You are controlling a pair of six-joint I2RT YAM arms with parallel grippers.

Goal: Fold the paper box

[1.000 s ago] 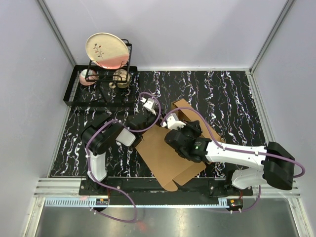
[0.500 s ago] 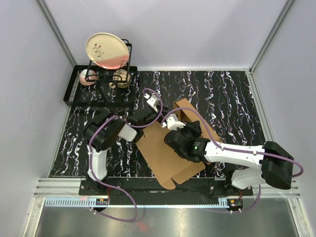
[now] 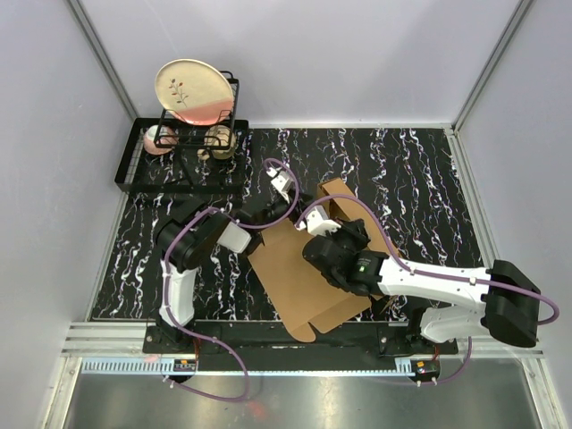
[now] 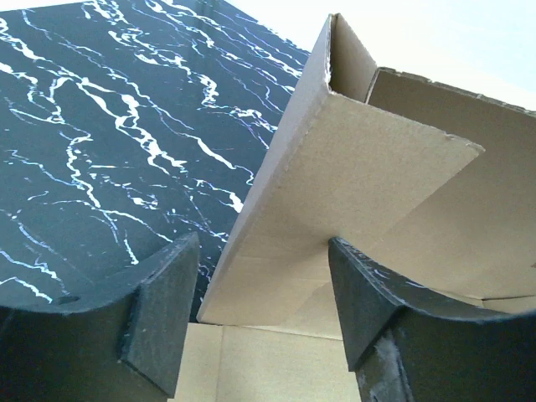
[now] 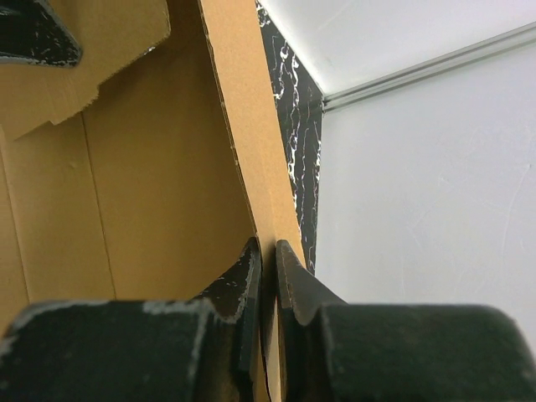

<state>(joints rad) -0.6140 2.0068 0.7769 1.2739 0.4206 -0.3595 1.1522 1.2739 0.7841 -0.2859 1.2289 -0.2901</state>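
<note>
Paper box [image 3: 299, 281] pinched by right hand [image 5: 268, 255]; rack [image 3: 179, 186] holds plate [image 3: 192, 89], perhaps cups [image 3: 219, 140].

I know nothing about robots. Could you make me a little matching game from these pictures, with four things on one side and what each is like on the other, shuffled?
Things:
1. left gripper
2. right gripper
3. paper box
4. plate

States:
A. stands on edge at the far left corner
B. shut on a cardboard wall
C. brown, partly folded, some flaps raised
D. open, astride a raised flap

Pairs: 1-D, 2-B, 3-C, 4-A
</note>
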